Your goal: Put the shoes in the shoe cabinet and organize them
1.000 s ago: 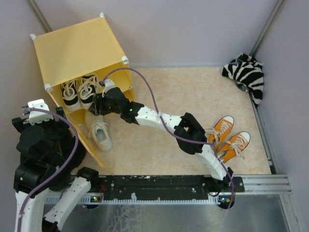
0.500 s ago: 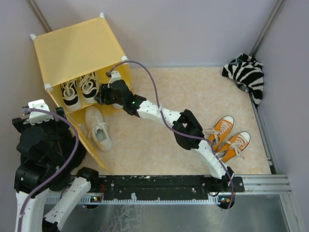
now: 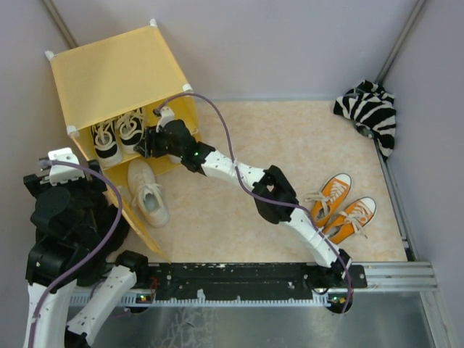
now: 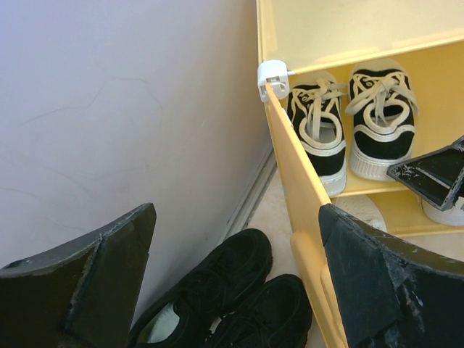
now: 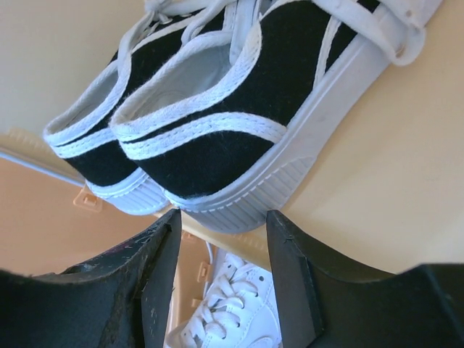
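Note:
The yellow shoe cabinet (image 3: 116,72) stands at the far left with its front open. A black-and-white pair (image 3: 119,135) sits side by side on its inner shelf, heels outward, and also shows in the left wrist view (image 4: 348,123). My right gripper (image 3: 150,141) is open and empty, its jaws just behind the heel of the right-hand shoe (image 5: 217,130) at the shelf edge. A white shoe (image 3: 148,194) lies below, in front of the lower compartment. The orange pair (image 3: 342,206) lies at the right. My left gripper (image 4: 235,217) is open and empty above an all-black pair (image 4: 225,297).
The cabinet's open yellow door (image 3: 138,225) stands between my left arm (image 3: 69,217) and the white shoe. The all-black pair lies between that panel and the left wall (image 4: 109,109). A zebra-striped cloth bundle (image 3: 371,114) lies in the far right corner.
My right gripper moved left and inward to the cabinet, and the right-hand black-and-white shoe slid deeper onto the shelf beside its mate. The left arm shifted slightly.

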Controlling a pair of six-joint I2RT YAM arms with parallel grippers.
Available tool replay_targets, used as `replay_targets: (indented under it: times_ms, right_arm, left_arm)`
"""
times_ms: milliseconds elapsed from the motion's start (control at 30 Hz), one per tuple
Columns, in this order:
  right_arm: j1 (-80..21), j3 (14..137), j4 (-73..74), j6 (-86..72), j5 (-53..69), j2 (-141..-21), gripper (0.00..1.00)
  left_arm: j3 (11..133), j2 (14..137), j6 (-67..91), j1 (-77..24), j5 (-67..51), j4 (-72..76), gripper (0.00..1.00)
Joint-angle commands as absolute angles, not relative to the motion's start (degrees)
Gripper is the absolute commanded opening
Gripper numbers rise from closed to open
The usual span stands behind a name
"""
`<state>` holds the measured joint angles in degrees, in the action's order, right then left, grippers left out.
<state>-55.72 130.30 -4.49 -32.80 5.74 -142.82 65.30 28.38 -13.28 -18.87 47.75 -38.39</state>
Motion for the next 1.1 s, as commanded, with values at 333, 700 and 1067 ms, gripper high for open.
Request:
replay_targets:
  times_ms: [333,700,1067]
  right_arm:
    - [-55.7,115.9,-14.9,-31.2,-0.2,-130.9,0.52]
    - [-55.7,132.3,-8.6,-28.3,-9.6,-144.0,0.55]
    - [-55.5,137.2,-15.0,-29.3,-1.0,-149.7,0.56]
  left_arm:
    - [62.5,28.5,-14.9,-18.9,46.9,-33.8,0.99]
    - [62.1,27.1,-15.9,-19.0,47.3,-33.3,0.99]
    - [61.3,25.2,-17.0,-19.1,47.6,-33.2,0.99]
